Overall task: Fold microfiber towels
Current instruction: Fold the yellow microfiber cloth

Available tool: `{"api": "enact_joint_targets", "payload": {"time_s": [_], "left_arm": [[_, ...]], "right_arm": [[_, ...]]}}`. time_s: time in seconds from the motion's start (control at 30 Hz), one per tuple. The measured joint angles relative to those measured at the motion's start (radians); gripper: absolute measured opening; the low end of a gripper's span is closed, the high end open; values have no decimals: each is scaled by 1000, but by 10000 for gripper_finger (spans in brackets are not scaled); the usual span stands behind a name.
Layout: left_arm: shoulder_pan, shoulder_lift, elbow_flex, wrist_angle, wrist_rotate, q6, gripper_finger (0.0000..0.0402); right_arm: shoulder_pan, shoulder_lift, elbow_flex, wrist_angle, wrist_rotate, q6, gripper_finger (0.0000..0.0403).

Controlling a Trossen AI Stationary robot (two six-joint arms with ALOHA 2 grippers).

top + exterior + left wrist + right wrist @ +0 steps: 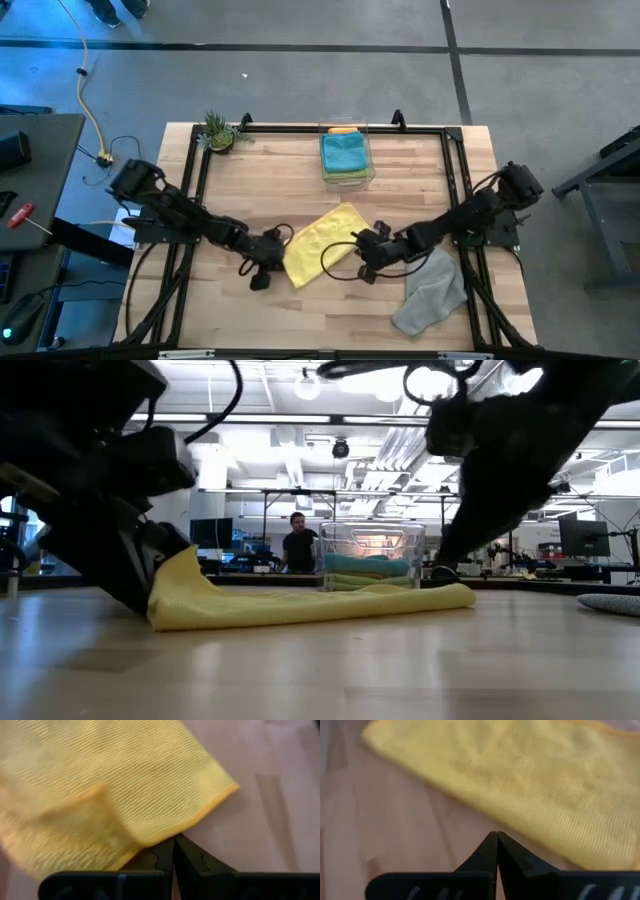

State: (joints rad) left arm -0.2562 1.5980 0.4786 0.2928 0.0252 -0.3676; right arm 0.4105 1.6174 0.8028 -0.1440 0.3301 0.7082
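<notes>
The clear bin (348, 160) shows the lower towels beneath the teal towel (343, 152).

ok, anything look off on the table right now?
Mildly. The grey towel lies crumpled, unfolded, at the table's front right corner. The yellow towel sits skewed, part-folded, with one end rucked up against the left gripper.

No readable text, no labels, no brands — no numbers, no signs
</notes>
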Motion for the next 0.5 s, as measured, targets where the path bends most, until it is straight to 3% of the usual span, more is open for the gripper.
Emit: {"api": "enact_joint_targets", "payload": {"time_s": [0.27,0.5], "left_arm": [[-55,18,106,-119,82,6,0],[-99,-120,112,-265,103,15,0]], "right_arm": [[-86,80,0,225,33,-61,0],[-115,136,1,253,25,-89,0]]}}
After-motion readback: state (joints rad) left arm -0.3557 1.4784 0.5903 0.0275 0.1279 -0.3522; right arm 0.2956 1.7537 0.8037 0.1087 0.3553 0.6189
